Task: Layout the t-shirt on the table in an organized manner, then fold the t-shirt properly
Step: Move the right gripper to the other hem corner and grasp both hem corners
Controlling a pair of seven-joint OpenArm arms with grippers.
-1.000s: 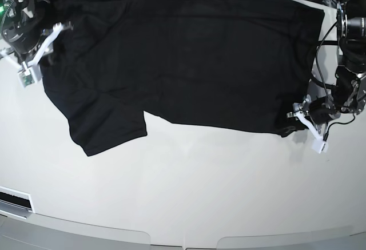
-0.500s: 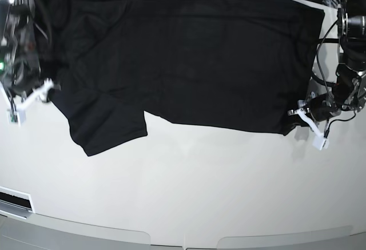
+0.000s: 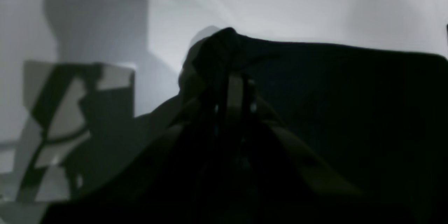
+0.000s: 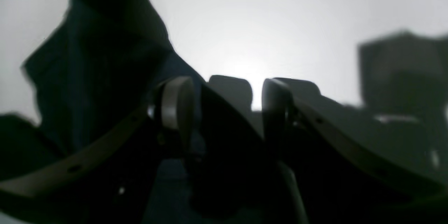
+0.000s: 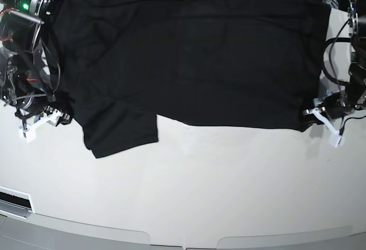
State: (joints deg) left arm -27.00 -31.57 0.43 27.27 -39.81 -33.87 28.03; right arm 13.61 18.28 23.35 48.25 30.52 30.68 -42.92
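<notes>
Over the last second the t-shirt (image 5: 189, 50) has slid toward the left pincer (image 5: 321, 114), its sleeve now further from the right pincer's earlier spot, which suggests the spreading is still under way. The left pincer is pressed together on the shirt's hem corner, low over the worktop (image 5: 189, 193). The right pincer (image 5: 41, 116) has dropped beside the sleeve edge, spread and empty, cloth just alongside one finger (image 4: 174, 103).

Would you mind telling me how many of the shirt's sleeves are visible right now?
1: one short sleeve of the t-shirt lies on the table at the base view's lower left; the other may be hidden past the top edge.
</notes>
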